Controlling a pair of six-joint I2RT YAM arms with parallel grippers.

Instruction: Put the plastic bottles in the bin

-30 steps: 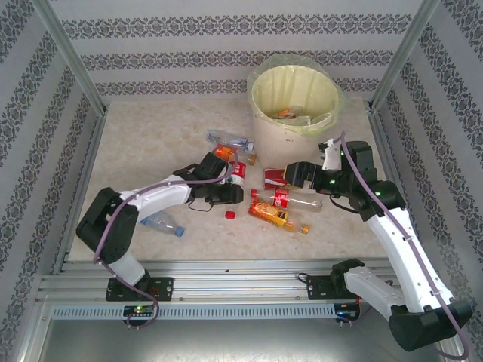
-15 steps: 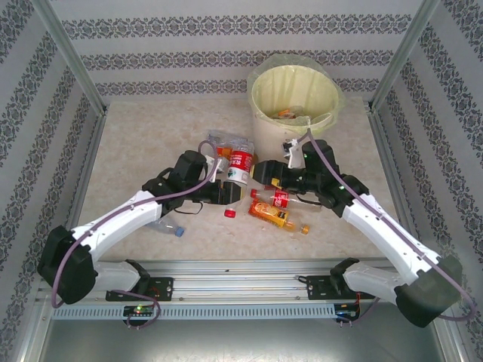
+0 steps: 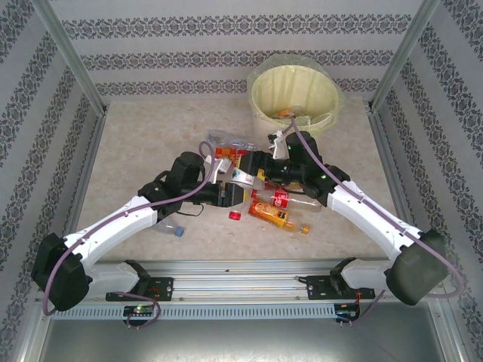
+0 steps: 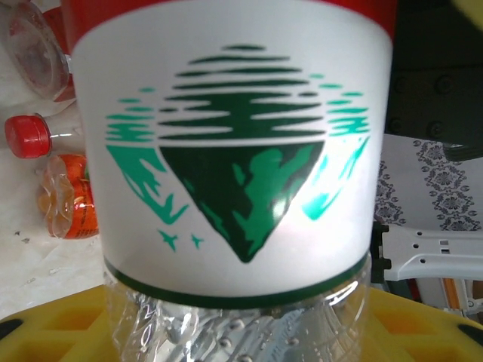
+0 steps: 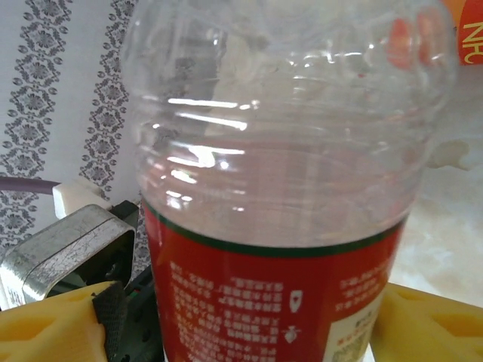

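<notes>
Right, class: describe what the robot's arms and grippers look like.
Left arm and right arm: white shells, black joints and bases, rounded links. A purple cable loops along each. The fingers carry yellow pads moulded in a grid; a bare metal bracket sits beside one.

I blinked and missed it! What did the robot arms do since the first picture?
The left arm lifted up, and the left gripper kept hold of the red-and-white labelled bottle. The right gripper swung left to that bottle, its jaws now on either side of it. The bin and the other bottles on the table stayed put.
</notes>
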